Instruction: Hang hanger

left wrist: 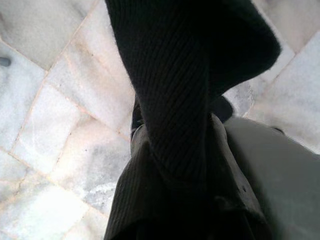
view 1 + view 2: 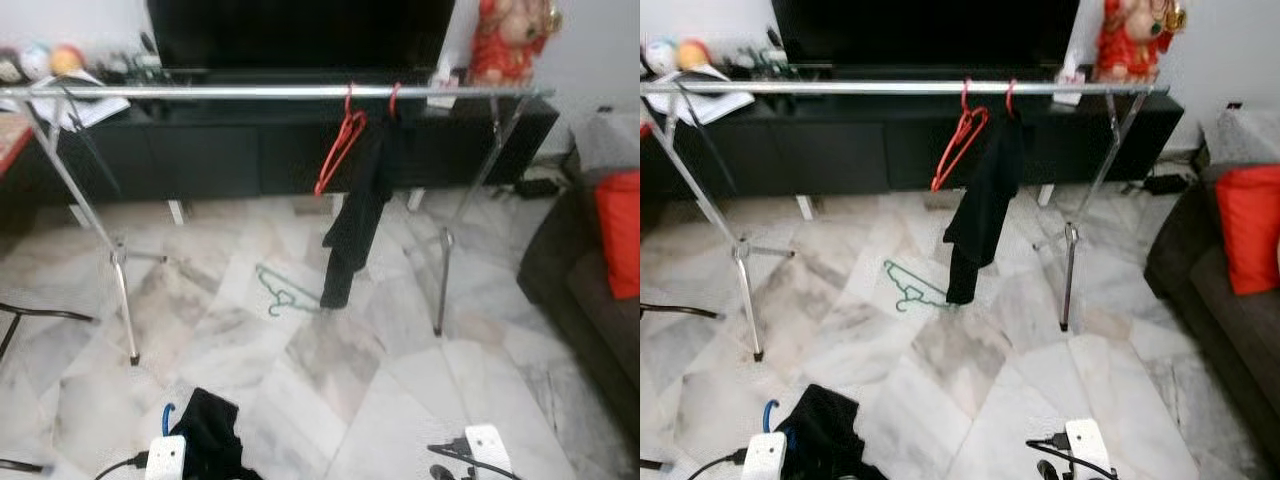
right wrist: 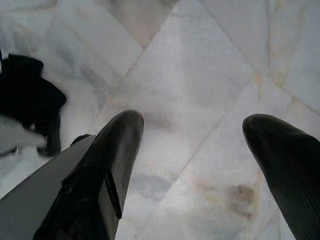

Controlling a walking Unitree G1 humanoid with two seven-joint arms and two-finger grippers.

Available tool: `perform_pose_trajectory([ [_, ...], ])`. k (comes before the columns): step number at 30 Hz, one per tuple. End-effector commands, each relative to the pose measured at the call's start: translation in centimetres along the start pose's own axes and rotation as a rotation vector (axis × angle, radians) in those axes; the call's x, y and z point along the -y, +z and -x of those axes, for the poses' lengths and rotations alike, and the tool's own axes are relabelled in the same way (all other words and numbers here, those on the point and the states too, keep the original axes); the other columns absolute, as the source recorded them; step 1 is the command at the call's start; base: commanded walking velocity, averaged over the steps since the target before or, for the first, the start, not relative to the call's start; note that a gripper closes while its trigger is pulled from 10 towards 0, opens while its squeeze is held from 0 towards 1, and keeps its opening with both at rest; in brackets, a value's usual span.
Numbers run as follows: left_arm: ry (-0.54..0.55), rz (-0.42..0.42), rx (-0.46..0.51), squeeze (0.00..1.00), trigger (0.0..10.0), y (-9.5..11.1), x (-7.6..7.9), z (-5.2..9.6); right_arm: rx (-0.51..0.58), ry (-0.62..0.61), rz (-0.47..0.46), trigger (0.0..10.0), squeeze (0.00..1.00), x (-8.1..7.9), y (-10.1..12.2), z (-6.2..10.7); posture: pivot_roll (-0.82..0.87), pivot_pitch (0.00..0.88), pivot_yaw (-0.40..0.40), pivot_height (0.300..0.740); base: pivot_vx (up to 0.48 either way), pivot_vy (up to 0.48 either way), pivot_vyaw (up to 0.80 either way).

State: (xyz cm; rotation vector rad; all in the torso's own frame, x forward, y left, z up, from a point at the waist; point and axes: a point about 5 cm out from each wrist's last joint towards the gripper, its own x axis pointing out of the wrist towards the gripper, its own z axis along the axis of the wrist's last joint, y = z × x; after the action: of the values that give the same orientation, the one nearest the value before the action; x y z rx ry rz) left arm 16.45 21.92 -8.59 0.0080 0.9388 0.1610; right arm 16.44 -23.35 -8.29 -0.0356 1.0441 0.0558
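A silver clothes rack (image 2: 280, 92) stands across the room in front of me. An empty red hanger (image 2: 340, 150) hangs on its rail. Beside it a black garment (image 2: 355, 220) hangs from a second red hook (image 2: 394, 98). A green hanger (image 2: 285, 290) lies on the floor under the rail. Low at my left, the left gripper (image 2: 165, 455) carries a blue hanger (image 2: 168, 412) with a black knit garment (image 1: 175, 100) draped over its fingers. The right gripper (image 3: 192, 130) hangs open over bare marble floor, nothing between its fingers (image 3: 117, 150).
A black TV console (image 2: 200, 150) with a TV runs behind the rack, and a red figurine (image 2: 505, 40) stands on it. A dark sofa with a red cushion (image 2: 620, 230) is at the right. The rack's legs (image 2: 125, 300) splay outward. A thin black bar (image 2: 40, 315) sits at left.
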Motion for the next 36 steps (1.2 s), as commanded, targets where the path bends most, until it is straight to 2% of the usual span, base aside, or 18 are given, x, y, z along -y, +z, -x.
perform_pose_trajectory([
  [1, 0.002, -0.017, -0.024, 0.0, 10.0, -0.7, -0.2, 0.1, -0.014, 0.0, -0.005, 10.0, 0.0, 0.0, -0.4, 0.1, -0.01, 0.076, -0.098, 0.74, -0.289, 0.0, 0.0],
  [5, 0.003, -0.019, -0.014, 0.0, 10.0, -0.5, -0.1, 0.1, -0.014, 0.0, -0.007, 10.0, 0.0, 0.0, -0.4, 0.1, -0.01, 0.076, -0.098, 0.74, -0.286, 0.0, 0.0],
  [17, 0.013, -0.016, 0.011, 0.0, 10.0, 0.3, -0.1, 0.0, -0.014, 0.001, -0.006, 10.0, 0.0, 0.0, -0.4, 0.1, 0.0, 0.078, -0.095, 0.74, 0.0, 0.0, 0.0],
  [36, 0.025, -0.004, -0.009, 0.0, 10.0, -0.6, -1.3, 0.3, -0.014, 0.0, -0.005, 10.0, 0.0, 0.0, -0.4, 0.1, 0.0, 0.076, -0.096, 0.74, 0.0, 0.0, 0.0],
])
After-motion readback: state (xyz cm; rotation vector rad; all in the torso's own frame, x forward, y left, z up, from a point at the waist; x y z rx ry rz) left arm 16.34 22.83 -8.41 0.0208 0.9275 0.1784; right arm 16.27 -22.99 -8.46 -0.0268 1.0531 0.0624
